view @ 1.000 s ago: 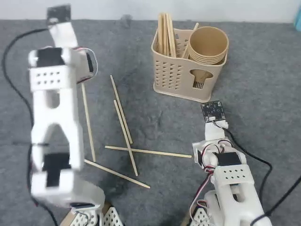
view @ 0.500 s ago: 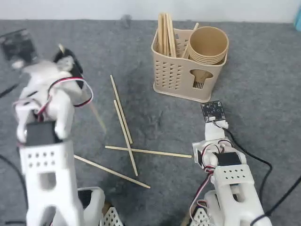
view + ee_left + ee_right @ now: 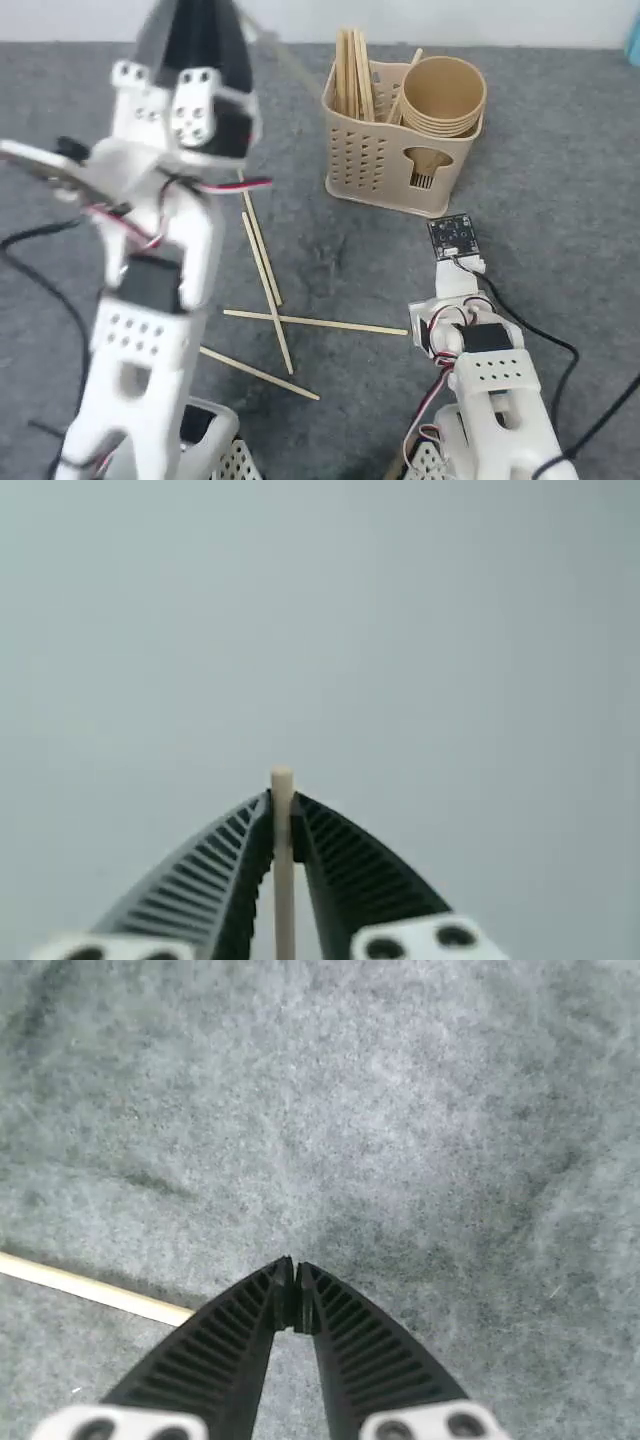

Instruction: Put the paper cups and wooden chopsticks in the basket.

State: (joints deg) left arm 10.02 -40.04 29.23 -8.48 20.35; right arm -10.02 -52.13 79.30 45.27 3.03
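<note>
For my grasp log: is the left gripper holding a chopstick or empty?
Holding: the left gripper is shut on a chopstick, seen between its jaws.

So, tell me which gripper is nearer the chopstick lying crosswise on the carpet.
Right. The right gripper is shut low over the carpet, beside that chopstick's end. The left gripper is raised high, clamped on another chopstick.
</note>
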